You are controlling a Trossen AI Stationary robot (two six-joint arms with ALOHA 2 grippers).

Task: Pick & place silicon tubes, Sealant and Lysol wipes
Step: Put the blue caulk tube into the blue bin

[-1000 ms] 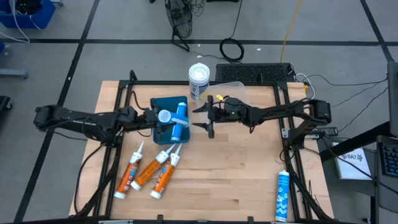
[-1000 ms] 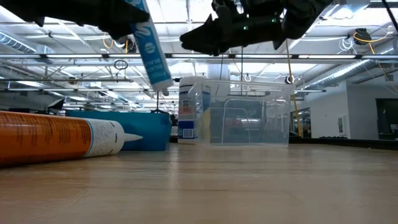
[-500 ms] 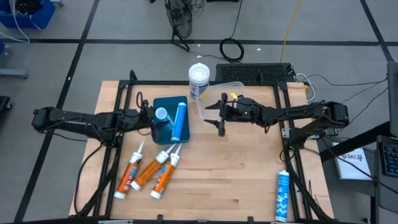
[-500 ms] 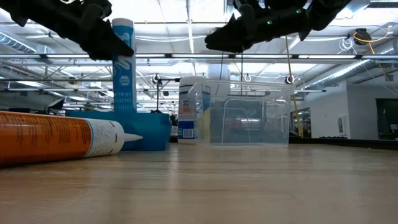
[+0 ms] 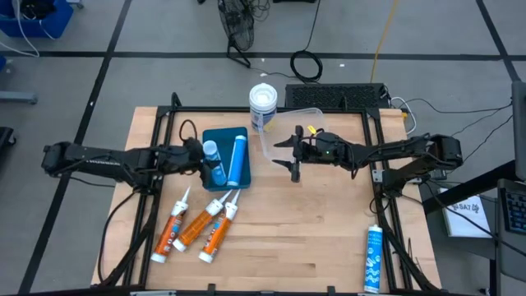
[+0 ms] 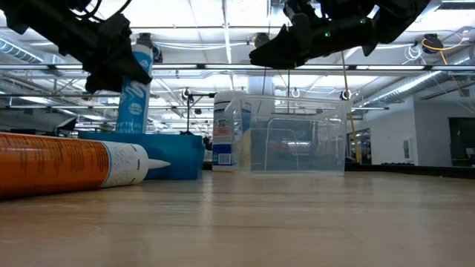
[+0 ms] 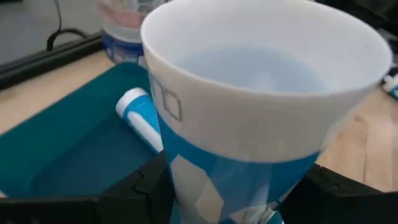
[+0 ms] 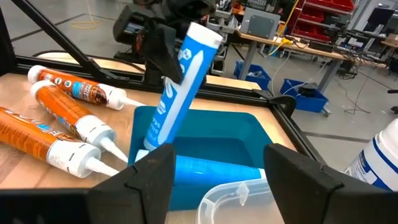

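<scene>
High view gives me the left end effector [image 5: 205, 160] pinching a blue sealant tube [image 5: 211, 162] nearly upright, slightly tilted, over the blue tray [image 5: 223, 136]. A second blue tube [image 5: 238, 159] lies flat beside it, lengthwise in the tray. My right end effector [image 5: 293, 155] hovers spread, well apart.

The left claw [image 6: 111, 63] hides the blue tube's [image 6: 133, 93] middle; the teal bin's [image 6: 174, 152] wall hides its lower end; the Lysol wipes [image 8: 379, 158] canister is cut off at the right wrist view's edge.
</scene>
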